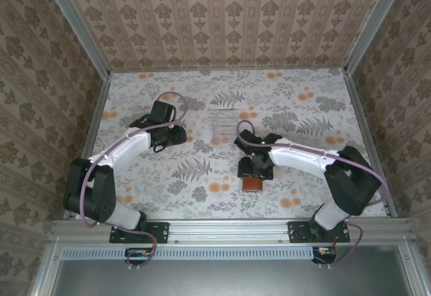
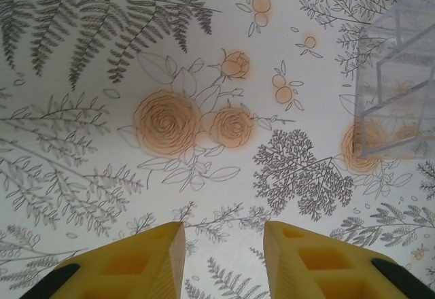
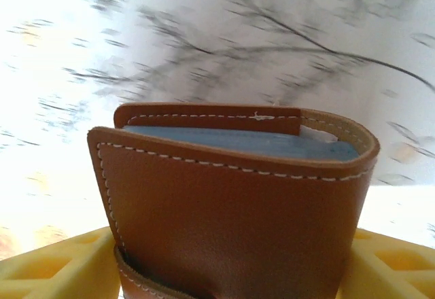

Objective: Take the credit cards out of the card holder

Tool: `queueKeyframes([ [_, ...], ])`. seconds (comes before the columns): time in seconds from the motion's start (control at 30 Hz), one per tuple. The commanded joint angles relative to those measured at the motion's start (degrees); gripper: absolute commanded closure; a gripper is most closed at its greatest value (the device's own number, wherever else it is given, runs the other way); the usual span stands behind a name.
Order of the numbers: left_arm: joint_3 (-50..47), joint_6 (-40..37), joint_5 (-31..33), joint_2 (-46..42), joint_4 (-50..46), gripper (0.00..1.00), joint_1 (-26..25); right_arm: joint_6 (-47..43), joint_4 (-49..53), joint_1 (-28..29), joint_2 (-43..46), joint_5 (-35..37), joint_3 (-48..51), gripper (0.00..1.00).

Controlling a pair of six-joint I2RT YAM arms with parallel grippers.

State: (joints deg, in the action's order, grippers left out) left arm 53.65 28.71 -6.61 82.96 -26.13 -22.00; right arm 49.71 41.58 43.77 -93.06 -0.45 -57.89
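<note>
**A:** What sits closest?

**B:** The right gripper [image 3: 224,272]. Its yellow fingers [image 3: 47,265] press against both sides of the card holder [image 3: 231,204], a reddish-brown leather wallet. The jaws look clamped on it.

**A:** Is the wallet open?

**B:** Barely. Its two flaps gape a little, showing grey-blue pocket panels. There is a pale sliver at the right edge, too small to name.

**A:** And the credit cards?

**B:** I judge they are tucked inside. None is drawn out, so the whole removal is left to do.

**A:** Where is the wallet on the table [image 1: 175,175]?

**B:** Seen from above, it is toward the front, right of centre, under the right arm's wrist.

**A:** And farther back?

**B:** The left gripper [image 2: 224,258] hovers over the flowered cloth on the left, jaws apart with nothing between them. Just beyond it, near the middle of the table, stands a small clear tray [image 2: 401,81].
</note>
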Motion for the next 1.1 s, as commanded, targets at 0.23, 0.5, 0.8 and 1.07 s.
queueKeyframes([
  [0.23, -4.3, -1.0, -3.2, -5.1, -0.5, 0.63, 0.7, 0.5, 2.6, 3.2, -16.1, 1.5, -18.5, 0.26],
  [0.5, -5.1, -1.0, -4.3, -5.4, -0.5, 0.63, 0.5, -0.7, 2.8, 3.0, -21.4, 3.7, -23.6, 0.25],
  [0.8, -4.4, 0.0, -4.7, -4.5, -0.9, 0.62, -1.3, -1.2, -0.3, 1.6, -19.1, 1.5, -21.4, 0.14],
  [1.07, -0.5, 2.9, -1.4, -1.2, -3.1, 0.62, -8.9, -0.3, -9.4, -2.0, -8.7, -5.2, -10.7, 0.14],
])
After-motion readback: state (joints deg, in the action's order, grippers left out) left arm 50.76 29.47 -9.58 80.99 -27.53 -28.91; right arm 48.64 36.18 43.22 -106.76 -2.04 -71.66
